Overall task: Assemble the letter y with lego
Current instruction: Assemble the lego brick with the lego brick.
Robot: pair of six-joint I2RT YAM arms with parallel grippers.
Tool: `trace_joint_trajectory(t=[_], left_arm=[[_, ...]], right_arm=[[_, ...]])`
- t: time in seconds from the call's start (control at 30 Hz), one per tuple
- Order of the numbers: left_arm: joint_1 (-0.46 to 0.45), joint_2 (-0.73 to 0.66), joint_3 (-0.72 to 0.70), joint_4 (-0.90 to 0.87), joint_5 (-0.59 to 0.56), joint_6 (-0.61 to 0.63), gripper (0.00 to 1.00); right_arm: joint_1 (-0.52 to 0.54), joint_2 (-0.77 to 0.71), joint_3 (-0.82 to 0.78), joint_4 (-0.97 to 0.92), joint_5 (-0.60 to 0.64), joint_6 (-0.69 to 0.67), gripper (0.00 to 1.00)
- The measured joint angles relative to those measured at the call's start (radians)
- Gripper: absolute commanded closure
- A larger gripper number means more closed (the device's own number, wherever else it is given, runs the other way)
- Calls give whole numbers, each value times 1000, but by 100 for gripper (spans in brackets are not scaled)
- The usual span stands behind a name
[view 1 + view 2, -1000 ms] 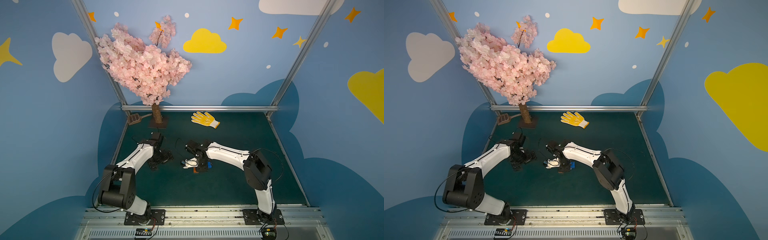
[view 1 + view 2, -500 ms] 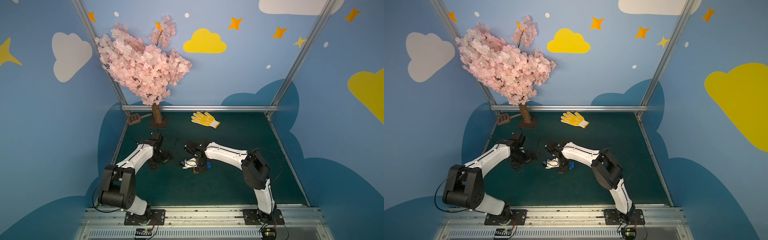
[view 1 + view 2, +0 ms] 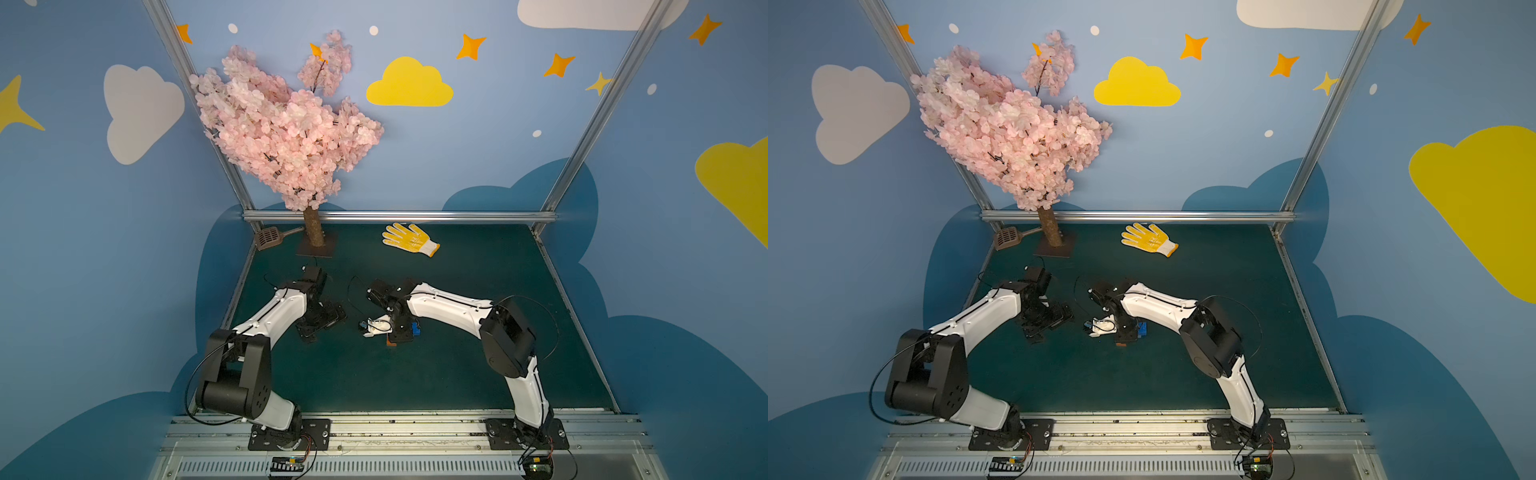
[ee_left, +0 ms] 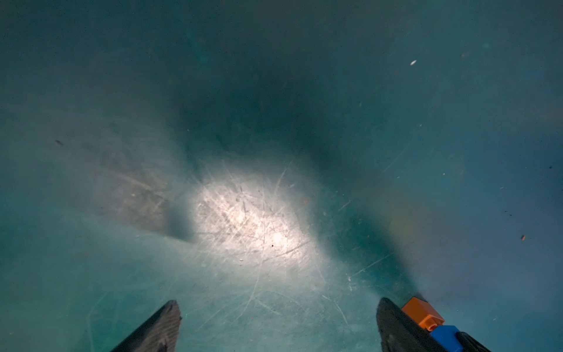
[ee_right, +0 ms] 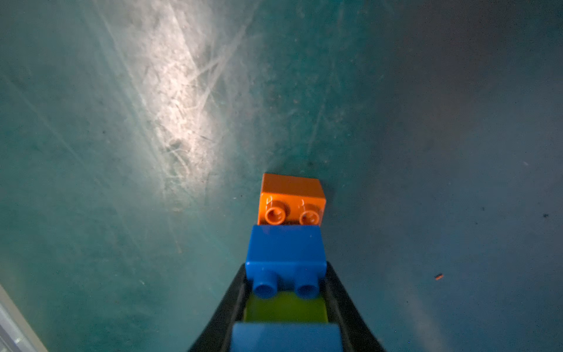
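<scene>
Found right gripper (image 5: pixel 286 269) clamped on the lego stem (image 5: pixel 286 240), fingers (image 5: pixel 342 304) pinching the sides at the lime green brick (image 5: pixel 286 307). Noted, outward from the jaws, dark blue brick (image 5: pixel 285 256), then orange brick (image 5: pixel 291 195) at the free end. Noted a further blue brick (image 5: pixel 286 336) nearest the lens.

Judged the mid-stem grip deliberate: leaves the orange end free to bear on the green mat (image 5: pixel 106 213) and keeps the joints in line under a push. Could not confirm contact with the mat; looks touching or nearly so. Located the stem low over the mat's middle in both top views.

Found left gripper (image 4: pixel 278 304) fully apart, with only bare mat between the fingers. Judged it standing by.

Judged the letter y unfinished; pink brick not found in any view.

Recorded right arm (image 3: pixel 449 305) with elbow raised, forearm reaching in toward centre, wrist turned down. Recorded left arm (image 3: pixel 278 311) likewise folded, gripper low over the mat, near the right gripper but apart.

Noted yellow glove (image 3: pixel 409 240), blossom tree (image 3: pixel 286 133) and brown slotted scoop (image 3: pixel 270 237) at the far edge, well apart from the work.
</scene>
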Motion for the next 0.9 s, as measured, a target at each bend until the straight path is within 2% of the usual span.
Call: trace_joint_trajectory(t=[0.9], left_arm=[[0,0,1,2,8,0,0]], right_arm=[[-8,30,45,-61,-10,43,100]])
